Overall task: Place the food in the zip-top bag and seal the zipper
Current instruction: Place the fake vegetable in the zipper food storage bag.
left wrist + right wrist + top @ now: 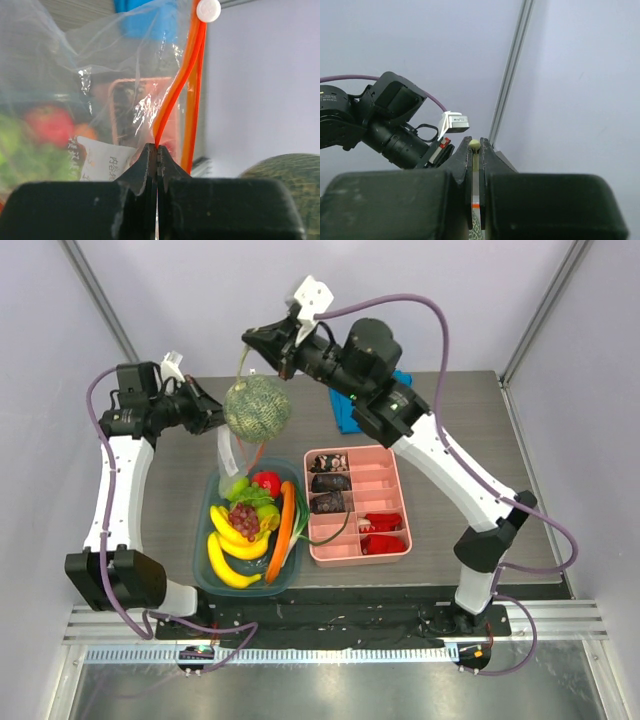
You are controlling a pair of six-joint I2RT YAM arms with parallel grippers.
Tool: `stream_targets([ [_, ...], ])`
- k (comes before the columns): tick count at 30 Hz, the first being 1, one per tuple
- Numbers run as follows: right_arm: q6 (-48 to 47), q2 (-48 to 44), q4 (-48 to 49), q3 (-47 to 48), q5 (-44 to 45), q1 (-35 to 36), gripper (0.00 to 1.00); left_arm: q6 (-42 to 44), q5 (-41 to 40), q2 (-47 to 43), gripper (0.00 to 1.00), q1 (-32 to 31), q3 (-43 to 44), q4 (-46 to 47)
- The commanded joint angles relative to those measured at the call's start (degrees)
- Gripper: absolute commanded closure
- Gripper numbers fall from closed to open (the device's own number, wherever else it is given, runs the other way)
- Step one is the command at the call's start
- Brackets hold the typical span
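My right gripper (256, 342) is shut on the pale green stem (475, 145) of the grey-green netted melon (257, 408), which hangs in the air above the table. The melon also shows in the left wrist view (289, 176). My left gripper (218, 418) is shut on the orange-red zipper (172, 95) of the clear zip-top bag (100, 75), just left of the melon. The bag (228, 452) hangs down from it, and its white label (102, 160) shows. The green apple (235, 485), red fruit (266, 481) and grape bunch (245, 520) lie in a teal bin (203, 575).
The teal bin also holds bananas (228, 550) and an orange carrot (283, 530). A pink compartment tray (385, 475) stands to its right. A blue cloth (345, 412) lies behind it under the right arm. A white slider (208, 10) sits on the zipper.
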Motion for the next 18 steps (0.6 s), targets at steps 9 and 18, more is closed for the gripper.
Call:
stream_targets([
  [9,-2.49,0.10,19.61,-20.99,5.73,1.30,0.99,-24.27,24.54,-3.99,1.00,4.07,-11.09,28.01],
  [18,-2.68,1.42,20.05,-22.68,9.60,2.35,0.99,-21.19,27.44,-3.56,1.00,4.86,-12.94,24.33],
])
